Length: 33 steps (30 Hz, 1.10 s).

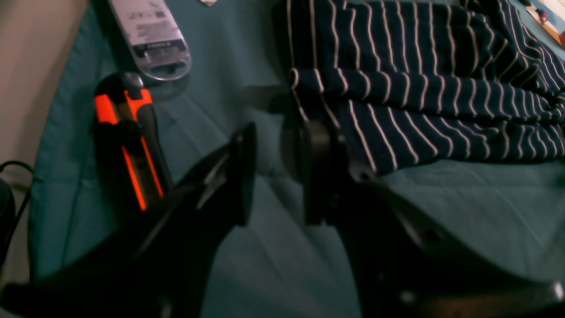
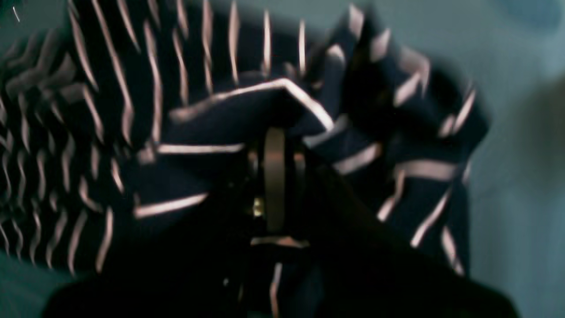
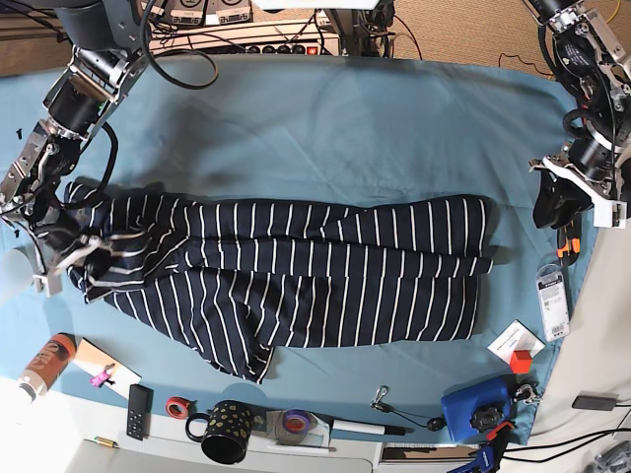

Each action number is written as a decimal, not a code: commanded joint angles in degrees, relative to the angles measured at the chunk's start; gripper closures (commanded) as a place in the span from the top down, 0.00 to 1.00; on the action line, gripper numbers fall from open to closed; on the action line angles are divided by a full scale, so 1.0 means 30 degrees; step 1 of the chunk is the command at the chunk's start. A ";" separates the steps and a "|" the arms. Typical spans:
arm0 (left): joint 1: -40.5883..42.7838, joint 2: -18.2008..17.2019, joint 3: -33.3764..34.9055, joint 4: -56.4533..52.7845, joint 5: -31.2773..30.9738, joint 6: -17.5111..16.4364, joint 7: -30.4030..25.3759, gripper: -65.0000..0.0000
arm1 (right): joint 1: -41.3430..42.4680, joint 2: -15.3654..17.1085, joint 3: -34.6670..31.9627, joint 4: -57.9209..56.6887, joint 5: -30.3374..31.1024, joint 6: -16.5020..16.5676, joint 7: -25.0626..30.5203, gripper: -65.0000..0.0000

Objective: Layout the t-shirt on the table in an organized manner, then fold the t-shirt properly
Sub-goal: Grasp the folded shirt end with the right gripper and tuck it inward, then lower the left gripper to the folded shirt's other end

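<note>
- Lying stretched across the middle of the table point(image 3: 325, 128), the t-shirt point(image 3: 296, 276) ran lengthwise from one arm toward the other, creased and partly doubled over itself rather than flat.
- At the base view's left end of the shirt, the right gripper point(image 3: 61, 258) was above a bunched fold of striped fabric, with cloth gathered beneath it.
- Seen from the right wrist, the right gripper point(image 2: 276, 176) had its jaws drawn close together above that fold; striped cloth lay behind and to both sides of the fingers, though the picture was blurred.
- The left gripper point(image 3: 557, 205) hung over the teal cloth at the opposite end, just beyond the shirt's edge and apart from it.
- From the left wrist, the left gripper point(image 1: 276, 172) showed its jaws parted with only table cloth between them; the t-shirt point(image 1: 423, 84) lay just beside one finger, its hem edge close to that fingertip.
- An orange-and-black cutter point(image 1: 128, 137) and a clear blister pack point(image 1: 152, 37) lay on the table on the gripper's other side.
</note>
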 commanded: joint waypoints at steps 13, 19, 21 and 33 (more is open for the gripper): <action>-0.0153 -0.0219 -0.0044 0.0350 -0.0350 -0.0080 -0.0495 0.28 | 0.0459 0.4328 0.0102 0.0335 0.6368 0.0092 -0.5333 0.34; -0.0146 -0.0211 -0.0036 0.0350 -0.0342 -0.0073 -0.0495 0.28 | -0.0168 0.4932 0.2310 0.0321 0.5814 0.0092 -0.4109 0.34; -0.0160 -0.0211 -0.0036 0.0350 -0.0350 -0.0073 -0.0503 0.28 | -0.0787 0.4677 0.3045 0.0321 0.5202 0.0092 -0.3942 0.34; -0.0073 -0.0102 0.0000 0.0350 -0.0342 -0.0678 -0.0503 0.37 | -0.4561 0.2681 0.3395 0.0313 0.1770 -0.0503 0.0692 0.34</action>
